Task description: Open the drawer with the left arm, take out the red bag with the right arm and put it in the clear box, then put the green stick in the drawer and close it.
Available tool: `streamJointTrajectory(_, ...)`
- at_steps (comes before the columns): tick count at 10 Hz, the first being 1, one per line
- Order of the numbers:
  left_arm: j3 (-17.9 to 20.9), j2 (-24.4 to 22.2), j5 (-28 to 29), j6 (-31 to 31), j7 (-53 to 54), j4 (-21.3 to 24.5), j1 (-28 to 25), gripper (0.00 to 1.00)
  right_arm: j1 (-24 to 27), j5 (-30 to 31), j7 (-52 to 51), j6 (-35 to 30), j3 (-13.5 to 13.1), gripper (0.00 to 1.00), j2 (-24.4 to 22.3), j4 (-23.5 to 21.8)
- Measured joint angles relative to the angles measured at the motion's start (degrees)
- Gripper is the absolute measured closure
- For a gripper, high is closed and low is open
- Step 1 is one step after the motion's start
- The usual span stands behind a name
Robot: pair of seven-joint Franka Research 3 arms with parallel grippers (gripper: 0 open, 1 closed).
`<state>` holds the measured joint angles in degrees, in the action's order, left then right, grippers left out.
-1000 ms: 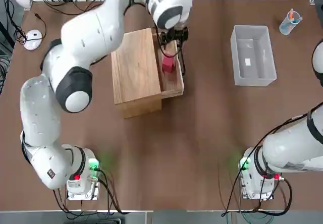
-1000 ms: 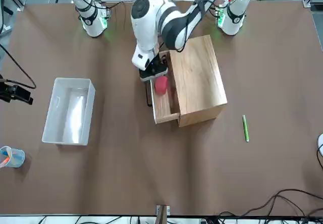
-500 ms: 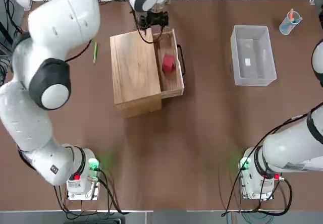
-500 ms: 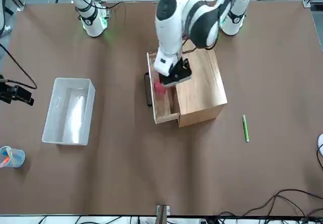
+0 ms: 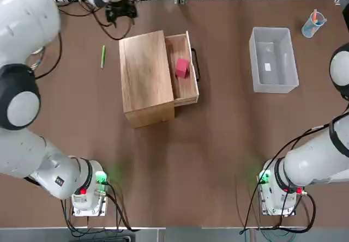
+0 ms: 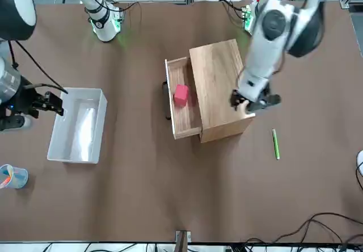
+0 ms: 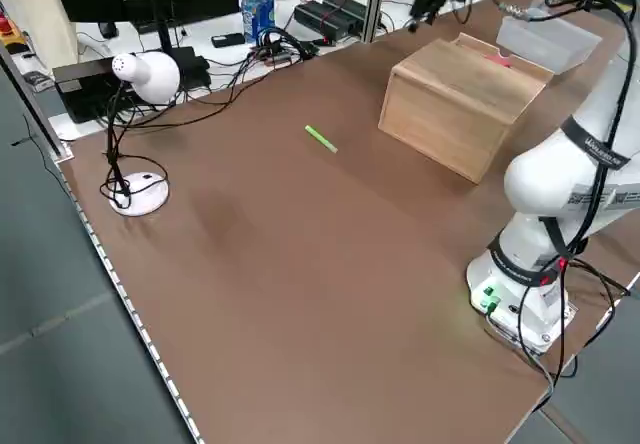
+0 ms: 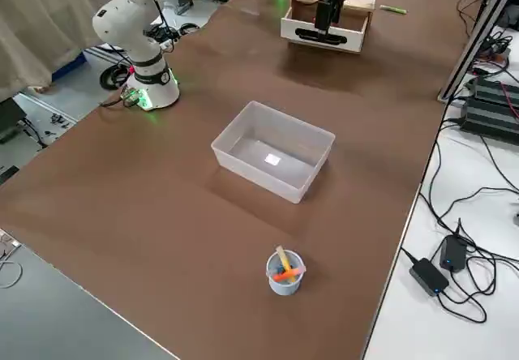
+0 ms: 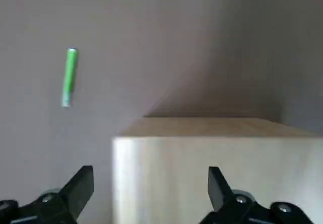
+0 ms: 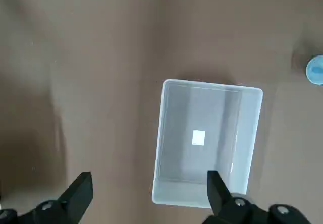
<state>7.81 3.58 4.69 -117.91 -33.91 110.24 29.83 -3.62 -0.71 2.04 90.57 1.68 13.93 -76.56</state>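
Left pincer: My left pincer (image 9: 151, 183) is wide and holds nothing. It is up high, close to the end of the cabinet (image 5: 144, 73) that is farthest from my arm bases.
Right pincer: My right pincer (image 10: 150, 183) is wide too, with nothing in it. It is up above the desk (image 5: 229, 144), near the clear box.
Drawer: The drawer (image 5: 176, 46) is pulled out on the cabinet's right side, as I look from my arms. I can see down into it.
Handle: The black bar (image 5: 196, 65) is on the front of the drawer. My pincers are not touching it.
Red bag: The red bag (image 5: 181, 67) sits inside the drawer, around the middle.
Clear box: The clear box (image 5: 275, 51) stands on the desk, well apart from the drawer, on my right. There is a little white label (image 5: 268, 67) on it, and nothing is inside.
Green stick: The green stick (image 5: 103, 56) lies flat on the desk, on the left of the cabinet. It does not touch the cabinet.
Cup: A small blue cup (image 5: 313, 25) with pens in it stands to the right of the clear box, near it but not touching.
Lamp: A white lamp (image 7: 146, 78) stands on my left side of the desk.
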Motion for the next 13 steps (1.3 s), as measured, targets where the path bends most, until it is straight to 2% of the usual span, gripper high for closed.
streamJointTrajectory(2,1.22,-1.03,-1.42,-1.34,9.81,2.61,-7.68,0.0,-1.61,-1.47,11.04,0.0,0.02,0.0,0.08,-0.86)
streamJointTrajectory(4,1.27,0.63,-2.43,-8.16,18.11,5.67,-14.78,0.0,-5.62,-1.54,22.95,4.36,0.08,0.0,0.32,-5.14)
streamJointTrajectory(7,0.97,10.19,-3.81,-19.15,20.64,7.68,-17.26,0.0,-13.42,-1.89,49.14,7.71,0.2,0.0,0.6,-10.07)
streamJointTrajectory(10,-0.63,20.27,-3.82,-29.05,21.18,7.34,-22.39,0.0,-25.72,-2.24,76.59,8.46,0.43,0.0,0.65,-14.08)
streamJointTrajectory(13,-3.4,24.05,-4.06,-30.44,23.9,6.78,-26.57,0.0,-35.87,-2.25,102.76,16.08,0.46,0.0,0.94,-17.89)
